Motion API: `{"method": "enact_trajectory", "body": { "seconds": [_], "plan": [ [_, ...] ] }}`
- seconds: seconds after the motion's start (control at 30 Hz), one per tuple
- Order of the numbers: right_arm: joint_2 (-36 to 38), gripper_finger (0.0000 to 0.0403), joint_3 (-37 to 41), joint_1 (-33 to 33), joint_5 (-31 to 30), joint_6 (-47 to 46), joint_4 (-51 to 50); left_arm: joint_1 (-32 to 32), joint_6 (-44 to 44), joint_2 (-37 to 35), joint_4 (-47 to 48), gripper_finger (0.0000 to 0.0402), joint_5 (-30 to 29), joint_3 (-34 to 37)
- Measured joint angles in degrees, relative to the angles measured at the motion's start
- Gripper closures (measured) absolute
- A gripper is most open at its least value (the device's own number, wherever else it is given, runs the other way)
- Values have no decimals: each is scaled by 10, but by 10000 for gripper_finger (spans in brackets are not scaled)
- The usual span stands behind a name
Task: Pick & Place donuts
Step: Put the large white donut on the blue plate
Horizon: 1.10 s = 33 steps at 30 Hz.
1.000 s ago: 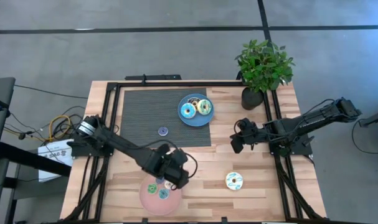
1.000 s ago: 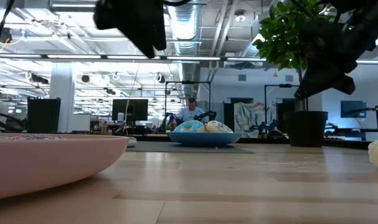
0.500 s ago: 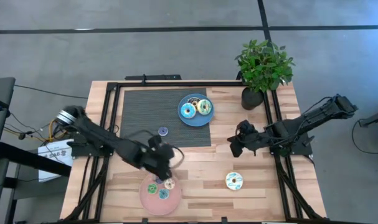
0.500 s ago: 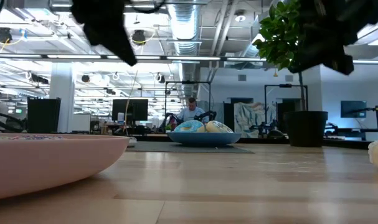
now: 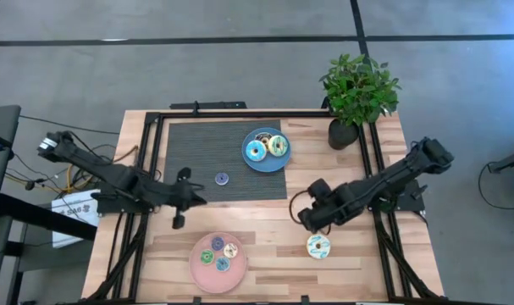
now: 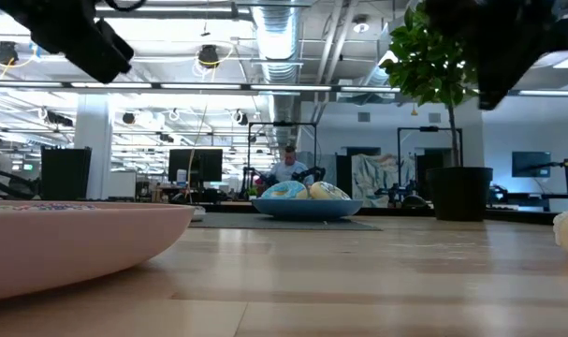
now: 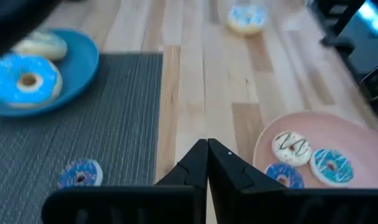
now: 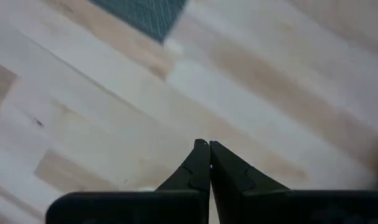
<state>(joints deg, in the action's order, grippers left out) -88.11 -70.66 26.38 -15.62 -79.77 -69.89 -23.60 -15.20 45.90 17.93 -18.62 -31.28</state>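
The blue plate (image 5: 265,161) holds a cyan donut (image 5: 256,152), a cream one (image 5: 279,146) and a dark brown one (image 5: 262,135). A small blue donut (image 5: 222,178) lies on the grey mat. The pink plate (image 5: 197,269) carries several small donuts, among them green (image 5: 207,257) and tan (image 5: 231,250). A cream speckled donut (image 5: 318,246) lies on bare wood. My left gripper (image 5: 189,199) hovers shut over the mat's near left corner, fingertips together in its wrist view (image 7: 207,149). My right gripper (image 5: 306,218) is shut (image 8: 204,149) above the wood, just far-left of the cream donut.
A potted plant (image 5: 356,97) stands at the far right corner. The grey mat (image 5: 197,152) covers the far left-centre. Black rails (image 5: 155,169) run along the table's sides. Bare wood lies between the pink plate and the cream donut. A person sits far off in the room (image 6: 285,167).
My left gripper has drawn back from over the pink plate, going toward the table's left and far edge; the tan donut now shows on that plate. My right gripper has moved toward the near side, ending close to the cream donut on the wood.
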Motion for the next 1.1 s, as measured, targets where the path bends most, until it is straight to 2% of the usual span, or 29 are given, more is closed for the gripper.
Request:
{"method": "enact_trajectory", "body": {
  "seconds": [0.17,0.3,0.43,0.8,0.93,1.1],
  "plan": [
    [-16,390,-16,32,50,-85,-18,2,42,-46,-7,401,9,19],
    [-17,351,-13,58,86,-129,-14,2,56,-46,-7,401,1,19],
    [-16,305,-13,79,93,-156,-15,2,54,-32,-6,401,-17,19],
    [-22,193,-13,98,89,-134,-15,2,24,13,-25,401,-30,19],
    [-22,172,-13,99,79,-121,-14,2,20,18,-24,401,-30,19],
    [-22,169,-13,99,78,-98,-13,2,23,18,-24,401,-31,19]
  ]
}}
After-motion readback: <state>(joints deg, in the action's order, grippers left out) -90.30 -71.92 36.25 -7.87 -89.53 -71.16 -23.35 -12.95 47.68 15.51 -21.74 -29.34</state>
